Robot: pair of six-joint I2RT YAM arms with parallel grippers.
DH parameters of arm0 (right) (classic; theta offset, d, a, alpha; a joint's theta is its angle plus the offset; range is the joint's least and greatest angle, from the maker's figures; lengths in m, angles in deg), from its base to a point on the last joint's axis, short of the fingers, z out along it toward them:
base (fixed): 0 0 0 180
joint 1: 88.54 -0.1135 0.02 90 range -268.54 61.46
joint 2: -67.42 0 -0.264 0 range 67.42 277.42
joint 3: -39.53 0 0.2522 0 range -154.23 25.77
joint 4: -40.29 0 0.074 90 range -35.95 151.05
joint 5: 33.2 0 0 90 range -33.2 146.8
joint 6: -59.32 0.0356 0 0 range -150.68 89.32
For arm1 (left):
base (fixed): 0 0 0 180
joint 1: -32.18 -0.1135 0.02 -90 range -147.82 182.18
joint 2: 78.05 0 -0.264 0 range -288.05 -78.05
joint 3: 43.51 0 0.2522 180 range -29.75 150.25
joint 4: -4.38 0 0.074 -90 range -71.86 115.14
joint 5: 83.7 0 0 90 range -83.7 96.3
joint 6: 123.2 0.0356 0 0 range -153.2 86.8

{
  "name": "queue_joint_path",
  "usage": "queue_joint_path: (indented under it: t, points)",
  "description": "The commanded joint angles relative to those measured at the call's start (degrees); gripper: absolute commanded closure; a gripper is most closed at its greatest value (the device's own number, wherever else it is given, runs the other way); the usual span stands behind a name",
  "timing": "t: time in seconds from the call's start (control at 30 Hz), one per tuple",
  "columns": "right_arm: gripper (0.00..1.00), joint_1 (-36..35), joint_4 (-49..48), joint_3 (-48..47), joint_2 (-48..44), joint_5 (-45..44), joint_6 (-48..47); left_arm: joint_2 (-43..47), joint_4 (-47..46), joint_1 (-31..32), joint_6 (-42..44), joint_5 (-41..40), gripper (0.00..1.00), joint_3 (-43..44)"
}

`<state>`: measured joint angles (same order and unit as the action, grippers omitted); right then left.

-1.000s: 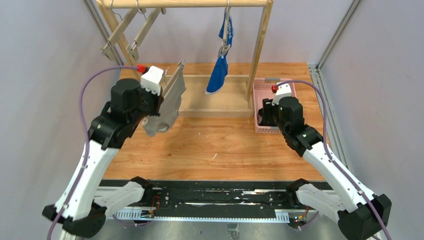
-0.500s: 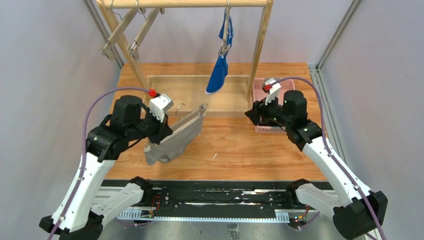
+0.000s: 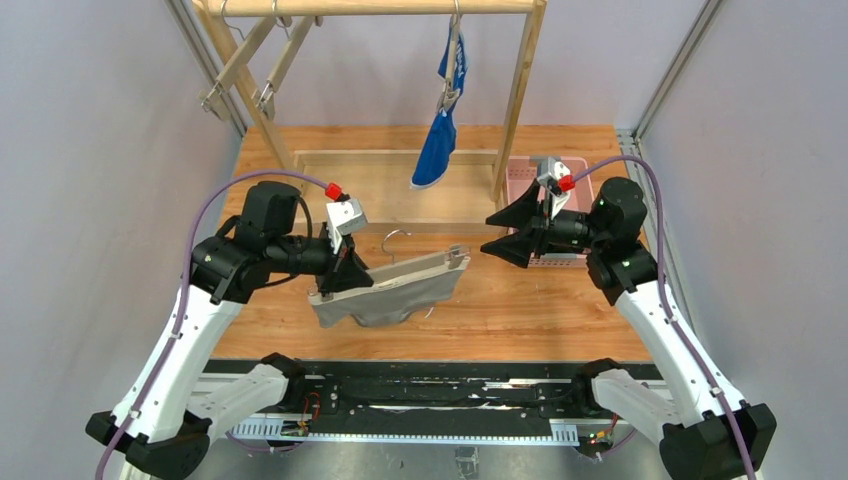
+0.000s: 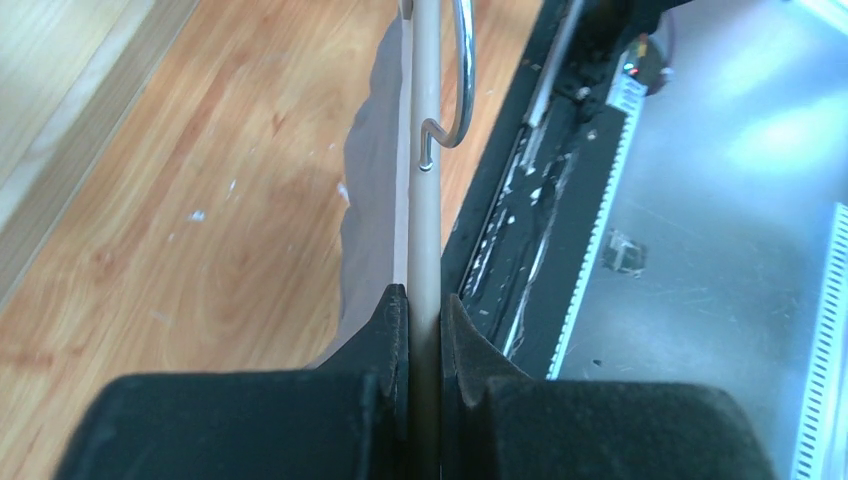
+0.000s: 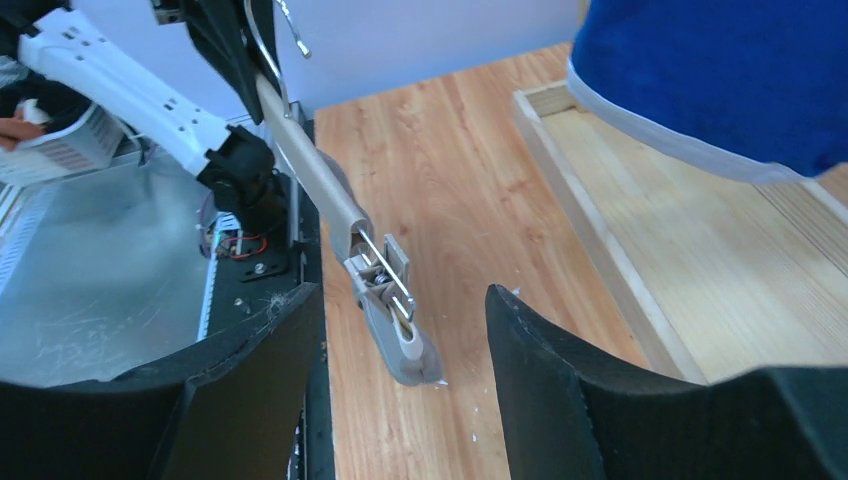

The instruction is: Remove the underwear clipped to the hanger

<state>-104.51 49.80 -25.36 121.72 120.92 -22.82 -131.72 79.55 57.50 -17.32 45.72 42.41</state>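
Cloth hangs in two places. The grey briefs point(image 3: 392, 300) are clipped under a wooden hanger point(image 3: 400, 272) held nearly level above the table point(image 3: 520, 320), at about 7 o'clock from its middle. The left gripper point(image 3: 345, 276) has its jaws clenched on the hanger's bar just left of its middle. In the left wrist view both fingers point(image 4: 395, 320) press flat against the bar, with the metal hook point(image 4: 462, 85) curving off beyond them. Whether the grey cloth brushes the table cannot be told.

The right gripper point(image 3: 497, 233) sits at 3 o'clock of the hanger. Its jaws are spread wide, hold nothing, and face the end clip point(image 5: 385, 275). They are just beside the clip and not touching it.

The blue briefs point(image 3: 438, 145) with white trim hang at 12 o'clock from a second hanger on the wooden rack point(image 3: 520, 100). Their lower tip is above the rack's shallow base frame point(image 3: 330, 158), which lies on the table.

The pink basket point(image 3: 520, 180) stands at 2 o'clock, against the rack's right post. The right arm covers most of it, so its contents cannot be made out.
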Motion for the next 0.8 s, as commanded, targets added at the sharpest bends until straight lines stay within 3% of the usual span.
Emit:
queue_joint_path:
  t: [0.0, 0.77]
  points:
    - [0.37, 0.23, -6.03, -0.81, 0.06, 7.91, 5.45, -0.64, -4.59, 0.30, 1.34, 11.21, 1.00, 3.13]
    - [0.36, -8.93, -3.28, -4.28, 5.01, 5.14, 3.26, -3.99, -4.76, 0.29, 1.21, 12.45, 1.00, 6.05]
